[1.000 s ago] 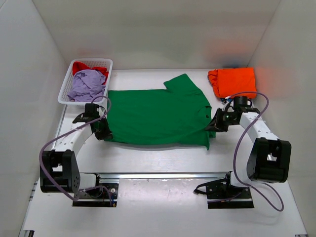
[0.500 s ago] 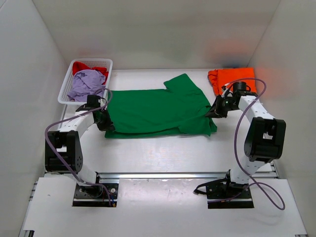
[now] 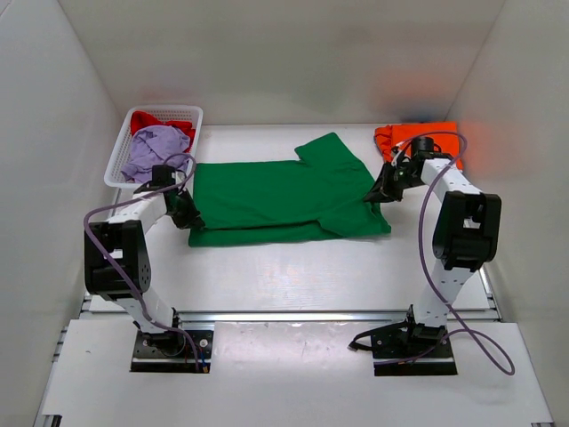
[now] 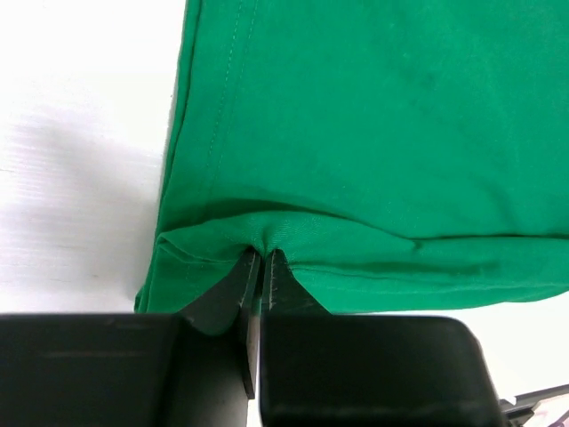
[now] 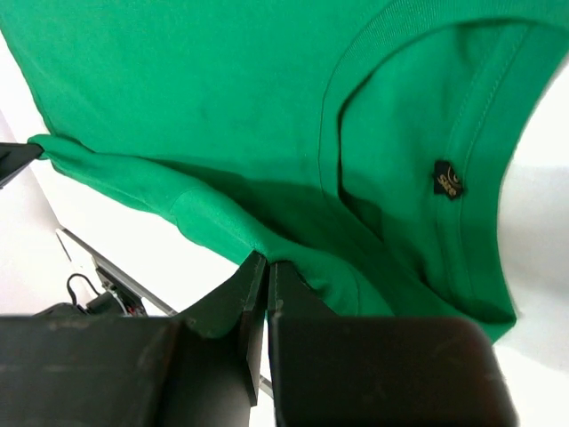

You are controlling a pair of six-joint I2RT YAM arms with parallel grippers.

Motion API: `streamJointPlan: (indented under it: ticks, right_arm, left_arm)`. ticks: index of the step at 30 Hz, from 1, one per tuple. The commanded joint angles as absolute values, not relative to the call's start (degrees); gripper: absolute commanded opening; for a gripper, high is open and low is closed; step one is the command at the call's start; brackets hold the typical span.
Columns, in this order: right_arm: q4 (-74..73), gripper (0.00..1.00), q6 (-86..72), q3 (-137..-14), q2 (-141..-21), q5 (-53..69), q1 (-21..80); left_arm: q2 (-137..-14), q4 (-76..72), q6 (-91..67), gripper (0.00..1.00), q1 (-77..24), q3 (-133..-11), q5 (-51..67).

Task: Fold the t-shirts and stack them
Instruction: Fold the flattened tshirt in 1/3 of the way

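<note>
Your green shirt [image 3: 284,200] lies flat across the middle of the desk [image 3: 293,276]. It runs left to right and is doubled over on itself, with a folded edge along its near side. One sleeve sticks out toward the far side, a bit right of centre.

Your left pincer [image 3: 188,218] sits low at the shirt's left near corner. In the left wrist view the jaws are nearly together with only a thin slit between them. The green cloth puckers into the tips, so it's clamped on the folded edge there.

Your right pincer [image 3: 375,191] is at the shirt's right end. In the right wrist view the jaws are clenched on a ridge of green cloth gathered right at the tips. The neckline [image 5: 391,36] and a small dark label [image 5: 447,178] inside it show just past the tips.

Both arms are stretched out over the desk, one at each end of the shirt.

An orange shirt [image 3: 442,135] sits at the far right corner of the desk, just beyond the right arm. It's apart from the green one and looks folded, but part of it is hidden by the arm.

A white mesh basket [image 3: 118,160] stands at the far left, just beside the left arm. In it a crumpled lavender shirt [image 3: 153,149] lies on top, with a red shirt [image 3: 147,118] showing behind it at the far end.
</note>
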State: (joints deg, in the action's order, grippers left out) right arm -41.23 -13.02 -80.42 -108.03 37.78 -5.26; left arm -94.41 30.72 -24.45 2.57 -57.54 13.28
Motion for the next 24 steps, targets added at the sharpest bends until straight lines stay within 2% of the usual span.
streamJointPlan:
  ticks: [1, 6, 10, 11, 14, 15, 17, 21, 24]
  right_arm:
    - [-41.3, 0.00, -11.5, -84.1, -108.9, 38.1, -4.6]
    - [-42.1, 0.00, -10.5, -86.3, -111.3, 38.0, -4.3]
    - [-42.7, 0.02, -9.8, -89.2, -114.0, 37.4, -3.6]
    - [-43.1, 0.04, -9.5, -90.2, -115.0, 36.7, -4.1]
    - [-43.3, 0.21, -8.3, -91.5, -116.2, 31.8, -3.5]
    - [-43.2, 0.24, -8.0, -92.0, -116.0, 30.9, -3.3]
    - [-43.1, 0.31, -7.6, -91.8, -115.1, 26.9, -3.0]
    - [-42.7, 0.32, -5.7, -90.1, -110.9, 19.6, -1.7]
    - [-42.7, 0.33, -4.9, -86.4, -107.2, 18.5, -1.8]
  left_arm:
    - [-93.7, 28.6, -25.0, 0.02, 3.1, -60.1, 14.9]
    - [-96.7, 28.0, -25.5, 0.08, 3.0, -62.0, 15.4]
    - [-99.2, 26.9, -25.9, 0.08, 3.7, -63.9, 15.5]
    - [-99.4, 26.7, -26.0, 0.16, 3.8, -64.2, 15.2]
    - [-99.8, 26.2, -26.6, 0.36, 4.2, -64.9, 15.3]
    - [-99.7, 26.0, -26.5, 0.40, 4.3, -65.0, 15.7]
    - [-97.9, 25.3, -27.1, 0.41, 5.1, -64.3, 16.0]
    - [-93.7, 24.8, -27.4, 0.40, 5.3, -62.5, 15.1]
    - [-91.3, 27.4, -25.8, 0.42, 4.0, -61.5, 15.0]
